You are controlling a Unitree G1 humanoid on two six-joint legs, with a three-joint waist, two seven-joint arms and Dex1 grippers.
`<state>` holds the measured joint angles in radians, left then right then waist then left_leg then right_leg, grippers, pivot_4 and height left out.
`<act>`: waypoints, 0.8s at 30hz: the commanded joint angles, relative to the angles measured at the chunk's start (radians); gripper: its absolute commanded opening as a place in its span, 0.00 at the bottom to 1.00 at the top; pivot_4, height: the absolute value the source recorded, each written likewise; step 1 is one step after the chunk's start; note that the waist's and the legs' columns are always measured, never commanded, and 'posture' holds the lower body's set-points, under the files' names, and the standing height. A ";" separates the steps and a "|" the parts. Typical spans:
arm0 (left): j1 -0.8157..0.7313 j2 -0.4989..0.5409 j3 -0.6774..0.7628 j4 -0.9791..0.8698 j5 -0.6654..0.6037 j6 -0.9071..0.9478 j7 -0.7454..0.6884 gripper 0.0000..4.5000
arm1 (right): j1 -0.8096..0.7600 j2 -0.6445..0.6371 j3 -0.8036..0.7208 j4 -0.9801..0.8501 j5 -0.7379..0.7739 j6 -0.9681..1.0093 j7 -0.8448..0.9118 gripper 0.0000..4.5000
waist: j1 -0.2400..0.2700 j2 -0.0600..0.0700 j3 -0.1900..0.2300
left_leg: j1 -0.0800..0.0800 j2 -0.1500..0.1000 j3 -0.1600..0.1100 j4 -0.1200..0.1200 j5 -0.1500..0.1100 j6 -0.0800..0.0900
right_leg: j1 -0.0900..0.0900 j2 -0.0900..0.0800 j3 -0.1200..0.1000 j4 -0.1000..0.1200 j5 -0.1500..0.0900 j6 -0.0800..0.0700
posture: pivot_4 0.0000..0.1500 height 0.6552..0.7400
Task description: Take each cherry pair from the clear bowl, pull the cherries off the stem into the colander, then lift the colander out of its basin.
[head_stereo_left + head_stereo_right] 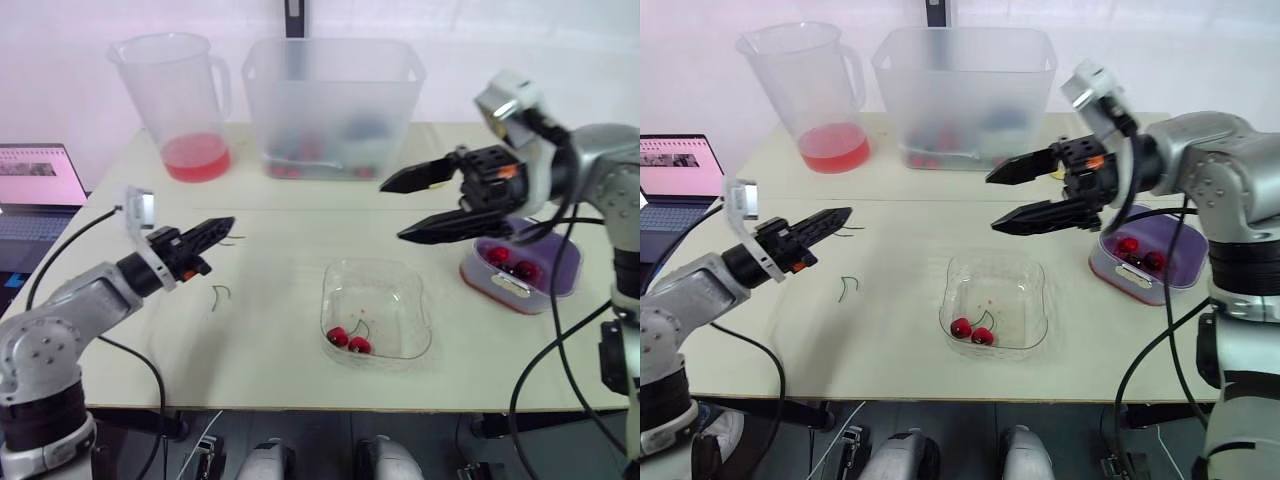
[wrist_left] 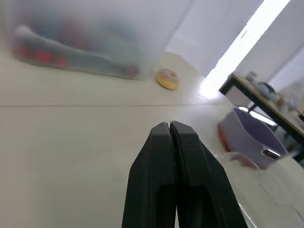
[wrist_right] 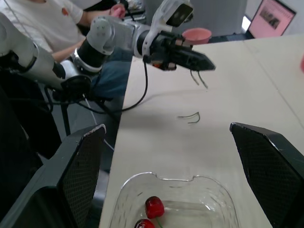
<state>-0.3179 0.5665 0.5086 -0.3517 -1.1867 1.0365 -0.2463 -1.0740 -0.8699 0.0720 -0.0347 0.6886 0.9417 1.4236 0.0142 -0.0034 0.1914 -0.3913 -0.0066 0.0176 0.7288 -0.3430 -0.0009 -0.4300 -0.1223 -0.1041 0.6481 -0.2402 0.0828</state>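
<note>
Clear plastic makes my landmark: the clear bowl sits on the tabletop with one cherry pair lying in its front left corner. From my head camera, my left hand hovers well to the left of the bowl and a little farther back, fingers pressed together. A loose green stem lies on the tabletop between that hand and the bowl. My right hand hangs above and behind the bowl's right side, spread wide with nothing in it. Right of the bowl stands the purple colander in its reddish basin, with red cherries inside. Behind the bowl is a frosted tub, and behind and to its left a jug with red liquid. A laptop is far off to the bowl's left. My left wrist camera shows its two fingers closed flat against each other, and a small yellow disc lies beside the tub. My right wrist camera shows its fingers far apart on either side of the bowl, which lies below them with the pair in it. My left hand is beyond, with thin stems just by its tip; I cannot tell if they touch. A seated person is near my left arm.
</note>
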 commanded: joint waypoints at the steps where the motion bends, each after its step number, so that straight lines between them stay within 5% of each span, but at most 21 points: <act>1: 0.020 -0.037 0.014 0.045 -0.012 -0.004 0.103 0.00 | -0.013 0.012 -0.005 0.003 -0.044 -0.077 -0.022 1.00 | 0.002 0.000 0.000 | 0.000 0.000 0.000 0.000 0.000 0.000 | 0.000 0.000 0.000 0.000 0.000 0.000 | 1.00 0.39; 11: 0.102 -0.074 0.040 0.225 0.021 -0.005 0.201 0.00 | 0.025 0.008 -0.032 0.074 -0.102 -0.168 -0.048 1.00 | -0.003 -0.001 0.000 | 0.000 0.001 0.001 0.000 0.000 0.000 | -0.001 0.002 -0.001 0.001 0.000 0.000 | 1.00 0.39; 15: 0.124 -0.069 0.044 0.264 0.066 -0.034 0.183 0.29 | 0.021 0.019 -0.026 0.080 -0.114 -0.164 -0.069 1.00 | -0.002 -0.001 0.000 | 0.000 0.001 0.001 0.000 0.000 0.000 | -0.001 0.002 -0.001 0.001 0.000 0.000 | 1.00 0.39; 21: 0.129 -0.025 0.161 0.218 0.019 -0.068 0.189 0.99 | -0.005 0.030 -0.021 0.069 -0.111 -0.134 -0.085 1.00 | -0.003 -0.001 0.000 | 0.000 0.001 0.001 0.000 0.000 0.000 | -0.001 0.000 0.000 0.001 0.000 0.000 | 1.00 0.39; 24: 0.135 0.036 0.216 0.214 0.009 -0.077 0.156 1.00 | -0.013 0.031 -0.014 0.073 -0.114 -0.125 -0.084 1.00 | -0.004 -0.001 0.000 | 0.000 0.001 0.001 -0.001 0.000 0.000 | -0.001 0.000 0.000 0.000 0.000 0.000 | 1.00 0.39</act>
<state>-0.1862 0.5803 0.6739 -0.1011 -1.1558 0.9851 -0.0677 -1.0552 -0.8337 0.0703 0.0536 0.5712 0.8170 1.3406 0.0099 -0.0041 0.1910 -0.3912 -0.0057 0.0185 0.7280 -0.3432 -0.0011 -0.4313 -0.1223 -0.1046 0.6485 -0.2403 0.0826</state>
